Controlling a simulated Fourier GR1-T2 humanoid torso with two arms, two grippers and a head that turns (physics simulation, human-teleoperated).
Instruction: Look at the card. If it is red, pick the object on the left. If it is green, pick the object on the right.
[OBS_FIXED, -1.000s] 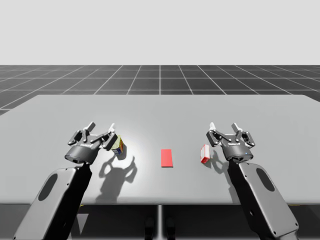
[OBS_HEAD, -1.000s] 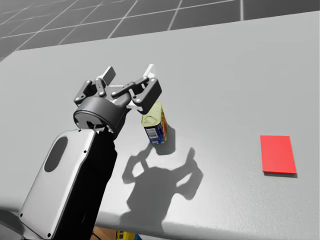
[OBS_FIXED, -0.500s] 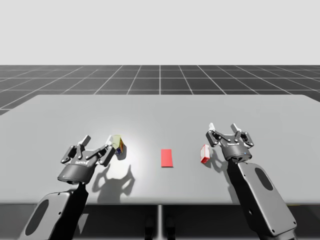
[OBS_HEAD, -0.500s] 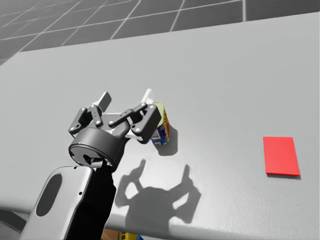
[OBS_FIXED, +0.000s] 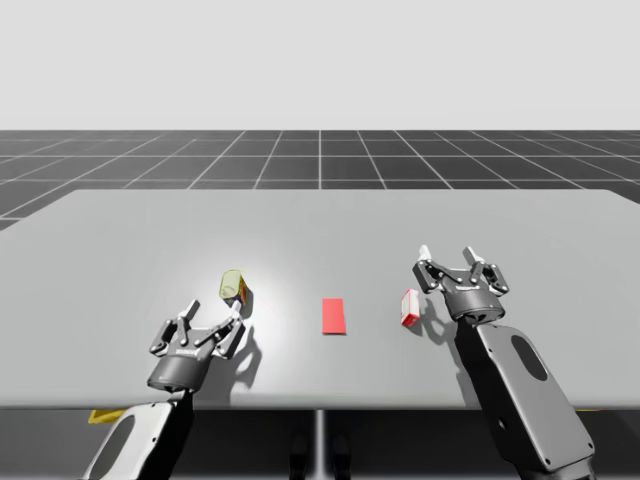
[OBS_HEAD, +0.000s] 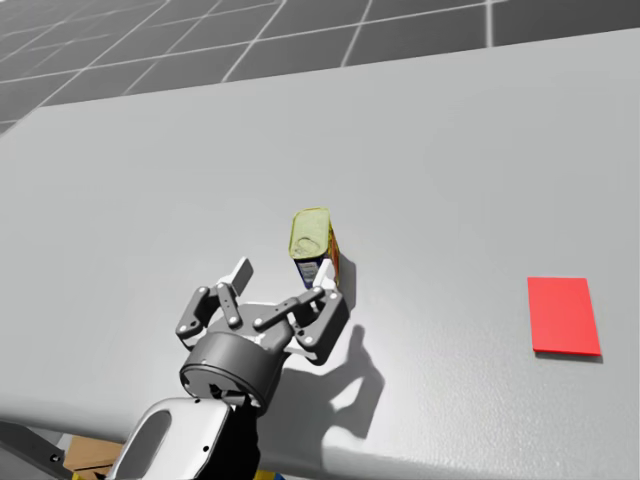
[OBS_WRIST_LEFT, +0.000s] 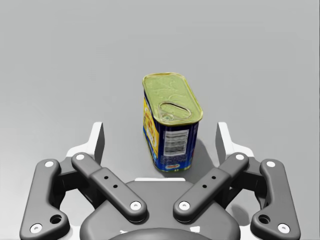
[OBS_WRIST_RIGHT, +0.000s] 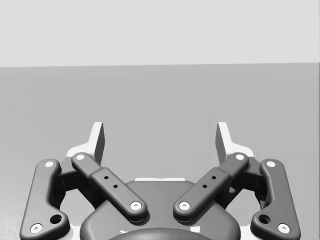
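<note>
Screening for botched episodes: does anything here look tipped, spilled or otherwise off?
Nothing stands out. The blue-and-yellow can stands upright, untouched, ahead of my open left gripper; the red card lies flat; the red-and-white box stands upright.

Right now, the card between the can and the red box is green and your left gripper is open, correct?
No: the card is red, as the high view shows. It lies between the can and red box, and my left gripper is open.
</note>
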